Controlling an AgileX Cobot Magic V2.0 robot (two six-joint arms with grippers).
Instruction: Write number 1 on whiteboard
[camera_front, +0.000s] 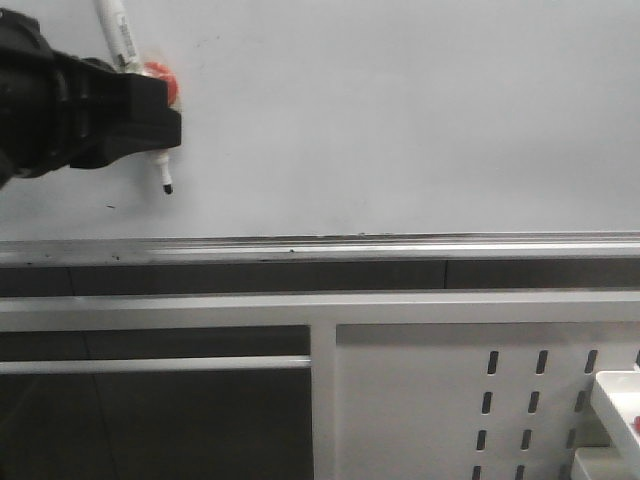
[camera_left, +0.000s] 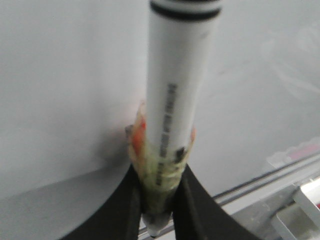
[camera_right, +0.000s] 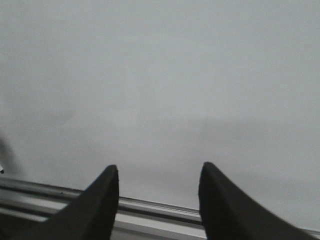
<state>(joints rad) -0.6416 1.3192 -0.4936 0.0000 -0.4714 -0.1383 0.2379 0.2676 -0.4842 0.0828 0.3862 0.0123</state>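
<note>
Glossy board: the whiteboard (camera_front: 400, 110) is filling the upper front view, with its silver rail (camera_front: 400, 246) running along the lower edge.
Stroke: no number 1 is showing on the board; only a tiny dark speck (camera_front: 109, 207) is sitting low on the left.
Left gripper (camera_front: 150, 115): its jaws are clamping narrowly on the marker (camera_left: 175, 115), around the taped orange-yellow wrap near the tip.
Marker tip (camera_front: 167, 187): it is pointing down and looks right at the board's left part; whether it is touching cannot be told.
Right gripper (camera_right: 157, 200): its jaws are standing wide with nothing between them, facing the board just above the rail.
Risk, slip: the marker is being held tilted by a soft wrap, so pressing could be pivoting it and bending the line.
Risk, contact: too little pressure would be leaving gaps; too much could be dragging the tip sideways.
Risk, room: the tip is starting fairly near the rail, so a downward stroke may be running short.
Surroundings: a white perforated panel (camera_front: 420, 400) and a white tray corner (camera_front: 618, 395) are sitting below, well apart from the stroke path.
</note>
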